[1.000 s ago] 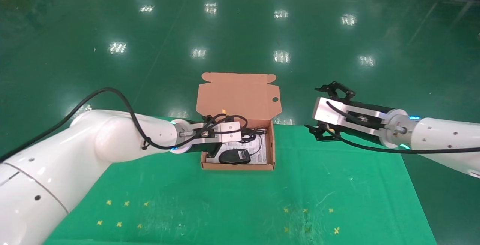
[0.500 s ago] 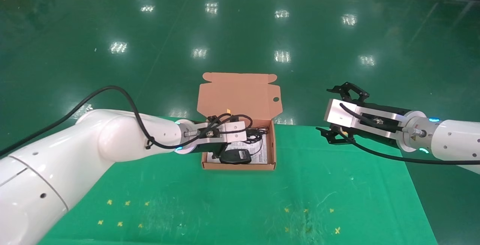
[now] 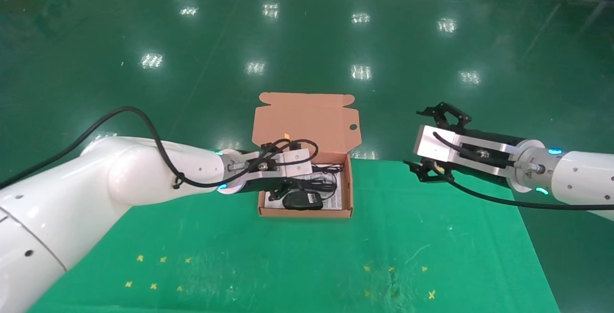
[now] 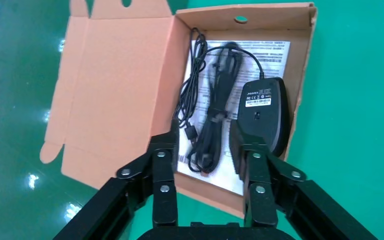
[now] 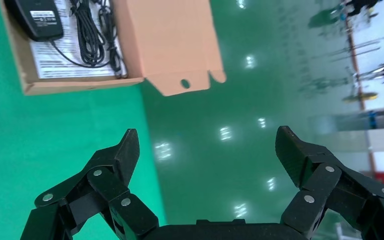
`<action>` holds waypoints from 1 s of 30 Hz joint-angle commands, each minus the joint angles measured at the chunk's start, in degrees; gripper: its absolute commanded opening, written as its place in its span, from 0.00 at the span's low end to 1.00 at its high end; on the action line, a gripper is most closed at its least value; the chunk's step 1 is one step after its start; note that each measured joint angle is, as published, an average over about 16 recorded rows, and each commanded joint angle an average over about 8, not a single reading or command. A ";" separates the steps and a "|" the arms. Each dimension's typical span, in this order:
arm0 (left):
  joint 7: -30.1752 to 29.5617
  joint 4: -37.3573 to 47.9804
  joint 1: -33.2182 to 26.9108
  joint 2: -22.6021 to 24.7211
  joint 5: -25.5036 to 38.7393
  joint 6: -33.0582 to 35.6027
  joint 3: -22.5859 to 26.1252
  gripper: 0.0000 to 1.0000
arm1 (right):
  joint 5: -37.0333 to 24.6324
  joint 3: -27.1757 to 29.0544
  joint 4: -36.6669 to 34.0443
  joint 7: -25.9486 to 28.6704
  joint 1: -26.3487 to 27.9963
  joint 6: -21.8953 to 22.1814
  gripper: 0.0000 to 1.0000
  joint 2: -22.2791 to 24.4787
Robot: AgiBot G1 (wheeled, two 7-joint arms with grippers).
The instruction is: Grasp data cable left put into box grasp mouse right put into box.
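- The data cable (image 4: 215,107) lies inside the box (image 4: 300,65) as a long oval bundle on the white leaflet (image 4: 275,52). In the head view its long axis runs from 3 to 9 o'clock, along the box's far half, and only its 9 o'clock end there sits behind the left gripper.
- The mouse (image 4: 262,112) rests belly-up just beside the bundle, white label showing. Its long axis is parallel to the bundle, and its thin cord leaves the end farther from the left gripper and curves over toward the bundle.
- In the head view the mouse (image 3: 302,201) sits at the box's 6 o'clock side, against the near wall; which end is its front cannot be told there.
- Loose cord loops and a plug lie beside the bundle on the lid side; where one cable ends and the other begins is hard to make out.
- The left gripper (image 4: 204,145) hangs just above the box's 9 o'clock end, its fingers moderately spread and empty, with the bundle's near end showing between them. One fingertip (image 4: 242,137) overlaps the mouse's near end in the wrist view; contact cannot be told.
- The lid (image 3: 304,121) stands open at 12 o'clock, with a small round hole near its 3 o'clock edge.
- The box sits at the far edge of the green mat (image 3: 431,246).
- The right gripper (image 5: 207,150) is parked well apart at the box's 3 o'clock, fingers spread wide and holding nothing.
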 commanded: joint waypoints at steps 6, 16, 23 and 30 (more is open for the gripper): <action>-1.88 -2.84 -1.66 -2.03 -0.20 -0.41 -1.14 1.00 | -1.63 0.17 1.47 -1.31 3.03 -2.26 1.00 0.43; -1.52 -5.16 -0.31 -4.81 -4.10 2.63 -4.10 1.00 | -0.28 3.42 2.23 -0.76 2.93 -7.92 1.00 0.19; 0.31 -7.89 3.35 -8.95 -11.70 8.00 -9.60 1.00 | 4.09 10.63 2.69 0.43 -1.57 -14.66 1.00 0.71; 2.18 -10.67 7.06 -13.16 -19.43 13.45 -15.18 1.00 | 8.52 17.96 3.15 1.63 -6.13 -21.51 1.00 1.25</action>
